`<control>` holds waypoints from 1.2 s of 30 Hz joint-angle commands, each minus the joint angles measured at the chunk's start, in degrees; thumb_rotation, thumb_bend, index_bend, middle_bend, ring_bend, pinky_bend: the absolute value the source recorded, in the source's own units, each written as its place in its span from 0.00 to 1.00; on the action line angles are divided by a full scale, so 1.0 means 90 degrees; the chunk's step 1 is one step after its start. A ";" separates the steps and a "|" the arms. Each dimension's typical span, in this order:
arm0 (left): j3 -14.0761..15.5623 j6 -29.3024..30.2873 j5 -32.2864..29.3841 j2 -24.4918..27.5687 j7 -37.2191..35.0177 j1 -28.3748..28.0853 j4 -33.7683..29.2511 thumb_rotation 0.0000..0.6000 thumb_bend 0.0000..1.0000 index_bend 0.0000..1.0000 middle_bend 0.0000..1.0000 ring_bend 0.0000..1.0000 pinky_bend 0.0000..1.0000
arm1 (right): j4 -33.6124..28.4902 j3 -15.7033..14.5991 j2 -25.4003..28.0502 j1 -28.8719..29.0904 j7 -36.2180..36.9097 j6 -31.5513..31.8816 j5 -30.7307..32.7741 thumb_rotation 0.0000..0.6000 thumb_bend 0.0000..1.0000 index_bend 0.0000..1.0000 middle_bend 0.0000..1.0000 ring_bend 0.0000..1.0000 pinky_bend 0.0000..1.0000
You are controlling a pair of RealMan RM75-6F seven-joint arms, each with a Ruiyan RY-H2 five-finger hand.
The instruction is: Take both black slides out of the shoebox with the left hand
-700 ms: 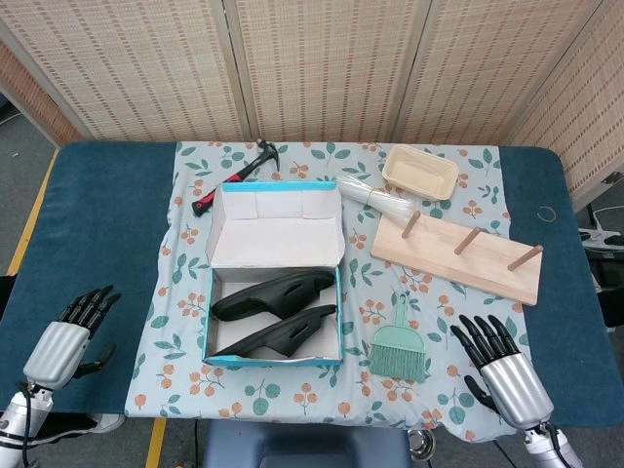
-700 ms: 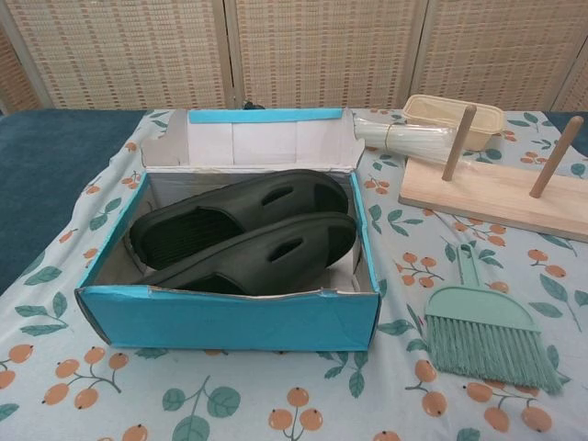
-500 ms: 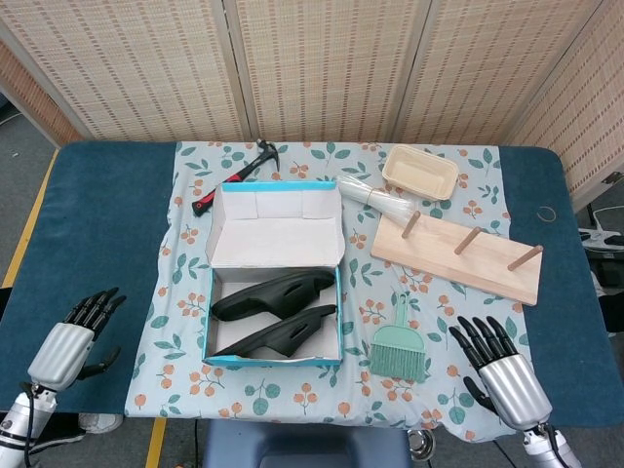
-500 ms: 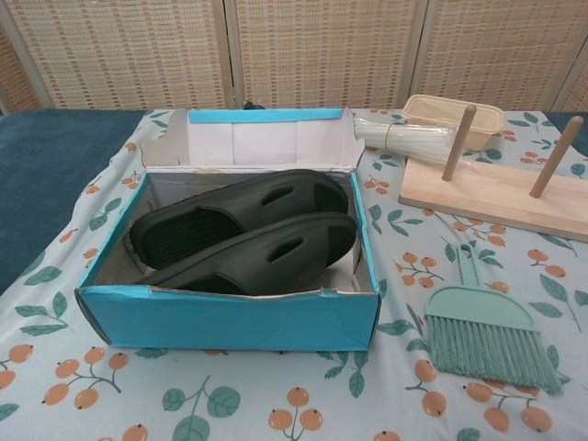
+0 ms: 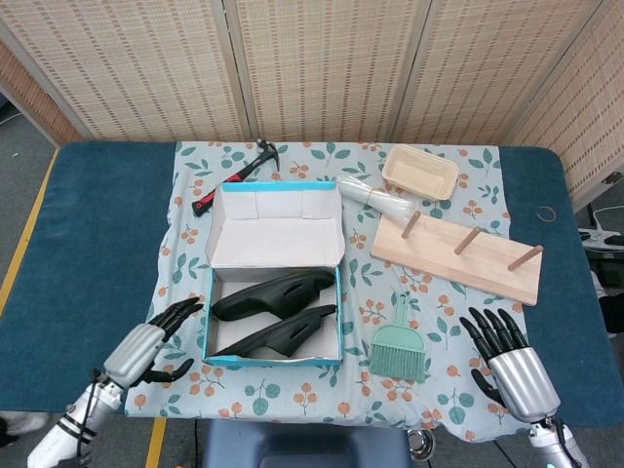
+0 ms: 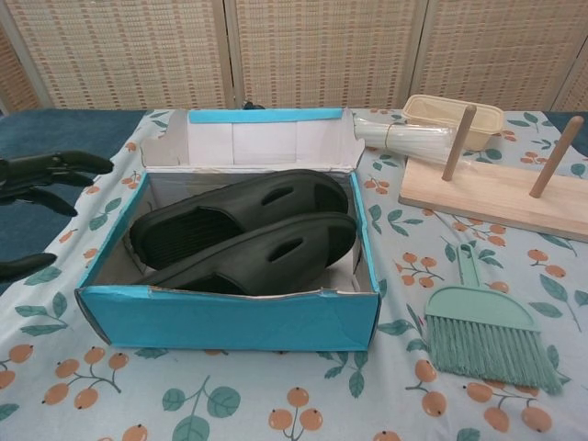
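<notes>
Two black slides (image 5: 276, 310) (image 6: 243, 231) lie side by side in an open blue shoebox (image 5: 274, 360) (image 6: 225, 317) whose lid stands up at the back. My left hand (image 5: 148, 343) (image 6: 37, 184) hovers just left of the box, fingers spread and pointing toward it, holding nothing. At the table's front right, my right hand (image 5: 509, 359) is open with its fingers apart, away from the box.
A green hand brush (image 5: 398, 349) (image 6: 480, 333) lies right of the box. Behind it are a wooden peg board (image 5: 458, 255) (image 6: 496, 188), a beige tray (image 5: 420, 173), a bundle of white sticks (image 5: 375, 197) and a red-handled hammer (image 5: 232, 177). A floral cloth (image 5: 185, 283) covers the table's middle.
My left hand has moved right from the blue table edge to just beside the shoebox, and now shows in the chest view. The right hand has barely shifted.
</notes>
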 commanded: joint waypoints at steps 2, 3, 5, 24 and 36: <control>-0.0440 -0.0629 -0.0999 -0.0411 0.0710 -0.0517 -0.0890 1.00 0.39 0.00 0.01 0.03 0.23 | -0.0027 0.0015 0.0043 0.0012 0.0065 -0.0001 0.0021 1.00 0.24 0.00 0.00 0.00 0.00; -0.0487 -0.0625 -0.1138 -0.0558 0.0964 -0.0551 -0.0941 1.00 0.39 0.00 0.02 0.04 0.23 | -0.0031 0.0011 0.0055 0.0007 0.0078 0.0015 0.0013 1.00 0.24 0.00 0.00 0.00 0.00; -0.0591 -0.0525 -0.1440 -0.0940 0.1644 -0.0614 -0.1005 1.00 0.38 0.00 0.04 0.05 0.25 | -0.0043 -0.0008 0.0083 -0.0004 0.0115 0.0053 -0.0024 1.00 0.24 0.00 0.00 0.00 0.00; -0.0956 0.0130 -0.3619 -0.3010 0.5146 -0.1252 -0.0579 1.00 0.35 0.10 0.18 0.18 0.38 | -0.0050 -0.0081 0.0116 0.0011 0.0138 -0.0004 -0.0099 1.00 0.24 0.00 0.00 0.00 0.00; -0.0989 0.0129 -0.4442 -0.3054 0.5893 -0.1589 -0.0637 1.00 0.35 0.17 0.18 0.18 0.39 | -0.0059 -0.0111 0.0139 0.0003 0.0167 0.0018 -0.0146 1.00 0.24 0.00 0.00 0.00 0.00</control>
